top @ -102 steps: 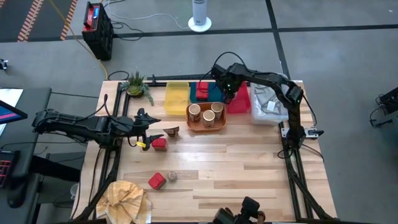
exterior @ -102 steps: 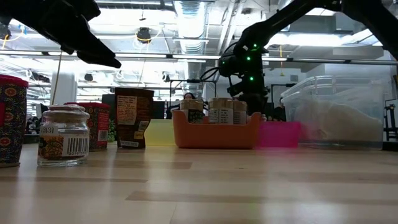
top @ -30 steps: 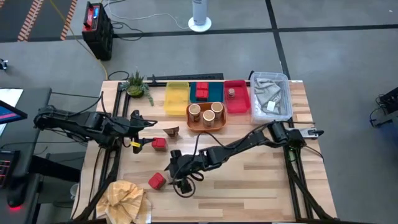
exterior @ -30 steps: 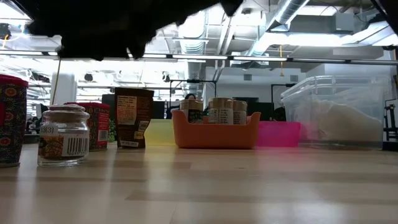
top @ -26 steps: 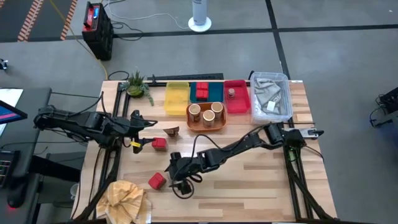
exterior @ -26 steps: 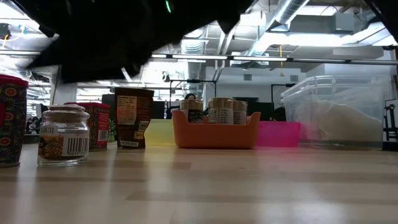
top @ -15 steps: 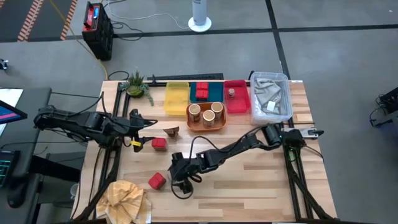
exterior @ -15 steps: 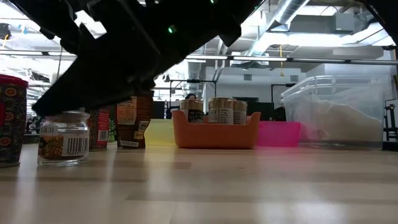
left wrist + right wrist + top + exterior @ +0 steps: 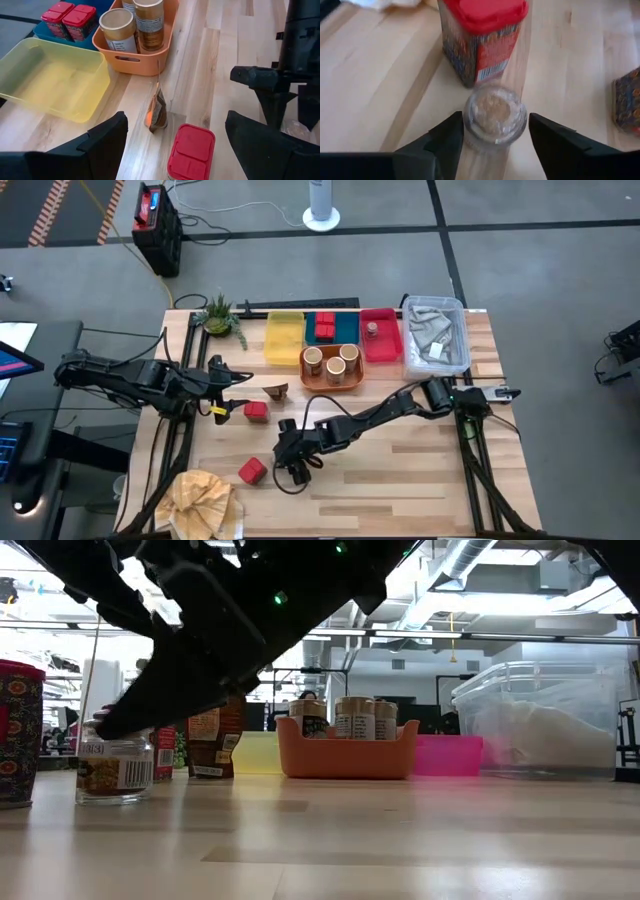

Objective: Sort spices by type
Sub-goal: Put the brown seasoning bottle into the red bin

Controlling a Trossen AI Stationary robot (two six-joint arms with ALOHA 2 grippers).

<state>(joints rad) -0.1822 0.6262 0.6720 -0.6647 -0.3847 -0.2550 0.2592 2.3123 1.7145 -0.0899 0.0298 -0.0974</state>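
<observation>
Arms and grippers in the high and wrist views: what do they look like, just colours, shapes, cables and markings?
Both arms are dark, jointed and slim. The left gripper carries a small yellow marking. The right gripper has a black cable looping beside it, and the low view shows green lights on that arm. In the wrist views the fingers are matte black, flat wedges.
</observation>
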